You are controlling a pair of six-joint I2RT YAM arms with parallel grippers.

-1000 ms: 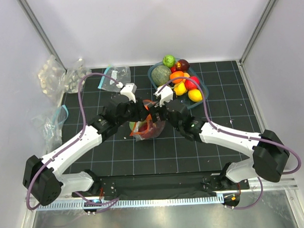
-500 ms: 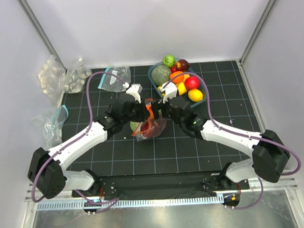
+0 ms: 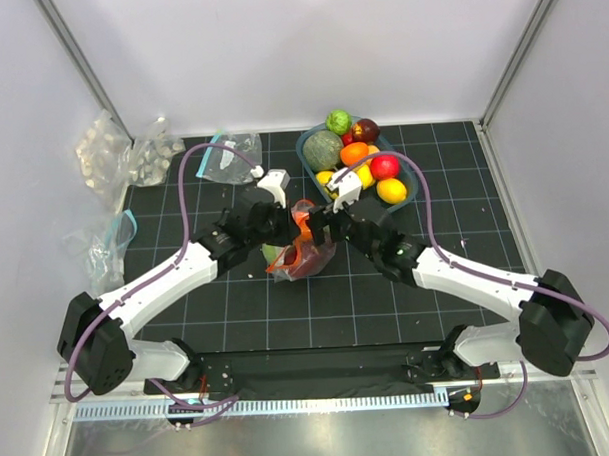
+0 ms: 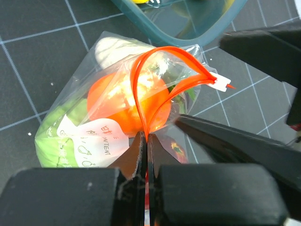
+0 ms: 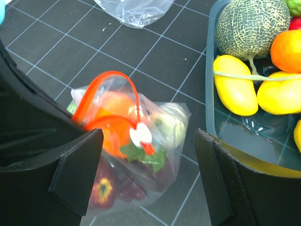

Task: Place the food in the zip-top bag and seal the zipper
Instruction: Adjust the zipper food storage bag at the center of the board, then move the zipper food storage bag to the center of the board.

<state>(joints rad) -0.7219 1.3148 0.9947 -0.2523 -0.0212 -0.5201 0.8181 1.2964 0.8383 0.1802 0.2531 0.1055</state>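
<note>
The bag (image 3: 297,254) is seen lying on the black gridded mat (image 3: 237,310), near the middle, just to the near left of the teal tub (image 3: 407,194). Its mouth is turned towards the far side and is not sealed: the zipper (image 4: 141,80) is bowed into an open loop. A white slider (image 5: 140,135) is seen at the loop's right end.

Inside the bag an orange (image 4: 129,106) is pressed against the plastic, with a green cabbage (image 4: 56,141) to its left and a white vegetable (image 4: 117,49) on its far side. A red piece (image 5: 103,188) is lodged at the near end. A white label with print is stuck on the bag's side.

The left gripper (image 4: 145,137) is clamped on the zipper at the loop's left end, its two fingers pressed together with only the strip between them. The right gripper (image 5: 148,174) is held with its fingers spread wide, one on each side of the bag's right end, and nothing is touched by either finger. The slider is found between them.

In the tub a netted melon (image 5: 251,23), two lemons (image 5: 235,92) and a second orange (image 5: 287,49) are kept, with more fruit further right. Other clear bags (image 3: 227,156) are left at the mat's far left edge.
</note>
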